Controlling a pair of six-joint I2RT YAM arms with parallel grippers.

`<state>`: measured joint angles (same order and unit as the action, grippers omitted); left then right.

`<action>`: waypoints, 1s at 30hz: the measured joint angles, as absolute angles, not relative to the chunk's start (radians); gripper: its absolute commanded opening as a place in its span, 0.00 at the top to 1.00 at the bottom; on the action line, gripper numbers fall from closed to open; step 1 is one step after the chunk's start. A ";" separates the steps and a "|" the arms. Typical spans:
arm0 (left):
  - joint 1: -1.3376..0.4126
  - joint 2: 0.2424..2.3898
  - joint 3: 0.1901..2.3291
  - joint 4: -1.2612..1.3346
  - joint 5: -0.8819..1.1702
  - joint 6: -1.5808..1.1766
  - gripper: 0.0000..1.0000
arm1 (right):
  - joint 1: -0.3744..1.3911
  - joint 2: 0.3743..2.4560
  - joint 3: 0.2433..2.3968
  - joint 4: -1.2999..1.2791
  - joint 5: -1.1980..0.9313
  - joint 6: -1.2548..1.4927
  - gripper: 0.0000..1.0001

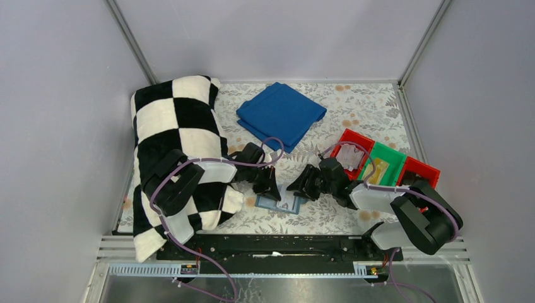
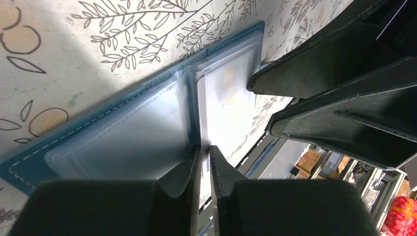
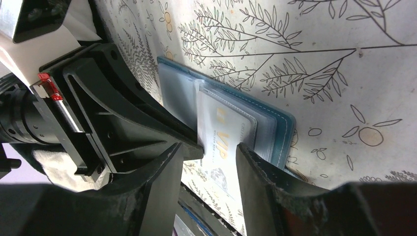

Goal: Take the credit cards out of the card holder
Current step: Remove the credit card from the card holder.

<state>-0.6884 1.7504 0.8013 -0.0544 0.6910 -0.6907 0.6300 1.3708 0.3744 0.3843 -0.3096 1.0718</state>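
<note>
**A flower-print table (image 1: 353,104) in three views**

Top view: grey walls close in the pale printed surface on three sides. On it lie one black-and-white chequered plush cloth (image 1: 176,139) at the left and one folded deep-blue cloth (image 1: 281,115) at the back. Three plastic bins (image 1: 396,158) stand in a row at the right, two red with one green between them. The single teal-blue booklet-like card holder (image 1: 277,204) lies open near the front edge, between the two arms.

Left wrist view: the left gripper (image 2: 205,150) has its jaws almost together, only a slit between them, at the edge of the holder's clear sleeves (image 2: 123,132). Whether they pinch a sleeve I cannot tell.

Right wrist view: one whitish credit card (image 3: 219,128) with yellow print sticks out of a sleeve toward the right gripper (image 3: 210,150). That gripper's jaws stand spread, one on either side of the card.
</note>
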 measured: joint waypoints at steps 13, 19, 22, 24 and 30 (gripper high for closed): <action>-0.688 1.750 0.802 -0.068 0.670 -0.700 1.00 | 0.630 1.390 0.360 0.440 -0.313 1.097 0.49; -0.683 1.749 0.802 -0.065 0.669 -0.701 1.00 | 0.630 1.330 0.334 0.398 -0.289 1.094 0.48; -0.677 1.749 0.801 -0.061 0.669 -0.701 1.00 | 0.630 1.313 0.331 0.366 -0.282 1.086 0.48; -0.673 1.748 0.798 -0.056 0.669 -0.701 1.00 | 0.630 1.313 0.331 0.365 -0.282 1.082 0.48; -0.652 1.728 0.775 -0.054 0.669 -0.700 1.00 | 0.630 1.335 0.327 0.402 -0.297 1.082 0.49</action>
<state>-0.6518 1.7275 0.7750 -0.0544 0.6693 -0.6998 0.6300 1.3346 0.3267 0.4015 -0.2974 1.0821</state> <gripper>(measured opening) 0.008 0.515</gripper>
